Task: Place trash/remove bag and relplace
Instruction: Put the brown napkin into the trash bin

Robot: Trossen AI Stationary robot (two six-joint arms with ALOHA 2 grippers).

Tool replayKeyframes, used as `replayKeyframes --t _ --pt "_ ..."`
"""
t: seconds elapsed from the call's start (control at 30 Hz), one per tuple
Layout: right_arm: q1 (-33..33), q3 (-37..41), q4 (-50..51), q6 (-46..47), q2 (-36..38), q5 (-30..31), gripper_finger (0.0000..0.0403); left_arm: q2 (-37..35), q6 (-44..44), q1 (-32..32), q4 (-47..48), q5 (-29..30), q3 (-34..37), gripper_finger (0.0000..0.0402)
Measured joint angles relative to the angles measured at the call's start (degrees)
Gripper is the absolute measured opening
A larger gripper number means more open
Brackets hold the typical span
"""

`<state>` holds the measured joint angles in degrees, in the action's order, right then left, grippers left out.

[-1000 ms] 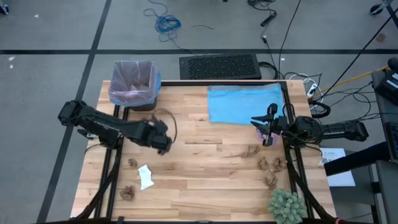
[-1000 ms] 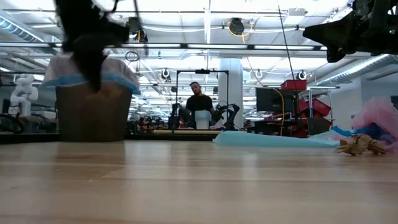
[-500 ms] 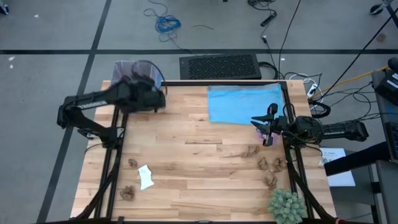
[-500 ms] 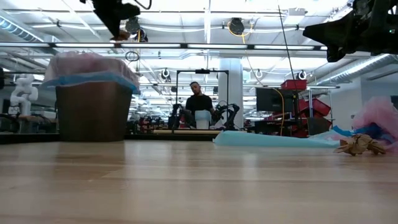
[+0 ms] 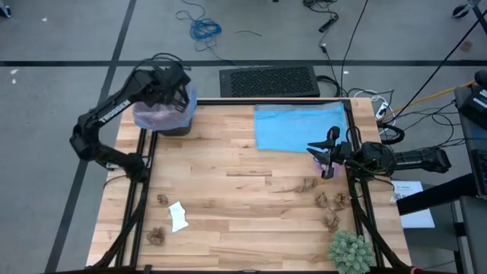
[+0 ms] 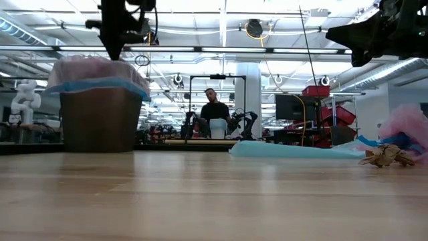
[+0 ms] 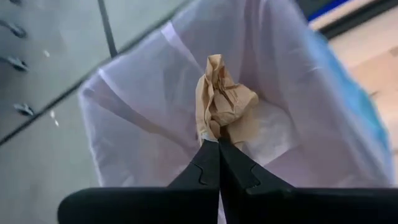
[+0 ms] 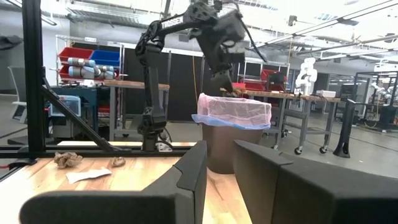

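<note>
A brown bin (image 5: 176,122) stands at the table's far left corner, lined with the lavender-pink bag (image 7: 143,118), whose rim folds over the bin's top (image 6: 93,70). My left gripper (image 7: 217,142) hovers above the bin's opening (image 5: 169,85), shut on a crumpled brown paper wad (image 7: 224,102). My right gripper (image 5: 323,156) waits open near the table's right edge. More brown wads (image 5: 335,199) lie on the table's right near part. Others (image 5: 156,234) and a white scrap (image 5: 177,215) lie on the left near part. My left gripper pinches the brown wad by its lower end (image 7: 212,132) between the two fingertips, pointing down from above. The wad is lifted clear and hangs over the bag's open mouth, without touching the bag.
A light blue plastic bag (image 5: 300,125) lies flat on the far right part of the table. A green spiky plant (image 5: 350,251) stands at the near right corner. Crumpled pink plastic (image 6: 408,127) shows by the right edge. A black mat (image 5: 270,81) lies beyond the far edge.
My left gripper has risen from the middle-left of the table and swung toward the far left corner, ending above the bin's opening and pointing down. The bin, the wads on the table and my right arm have kept still.
</note>
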<state>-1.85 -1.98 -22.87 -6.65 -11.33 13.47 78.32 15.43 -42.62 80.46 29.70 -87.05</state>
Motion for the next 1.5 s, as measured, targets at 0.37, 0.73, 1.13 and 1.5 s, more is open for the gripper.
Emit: replayKeyframes --t 0.37,0.73,1.13,1.5 --pt "0.0 0.0 0.0 0.4 0.0 0.0 0.007 7.2 -9.0 -8.5 2.5 -3.9 1.2 0.0012" --pt "0.0 0.0 0.9 0.4 0.0 0.0 0.007 8.9 -14.5 -8.3 2.6 -9.8 1.7 0.0128" --pt "0.0 0.0 0.9 0.4 0.0 0.0 0.007 4.9 -14.3 -7.7 6.8 -8.4 -4.9 0.0152" --pt "0.0 0.0 1.3 1.5 0.0 0.0 0.007 -4.7 -2.4 5.7 9.6 -30.3 -7.0 0.0152"
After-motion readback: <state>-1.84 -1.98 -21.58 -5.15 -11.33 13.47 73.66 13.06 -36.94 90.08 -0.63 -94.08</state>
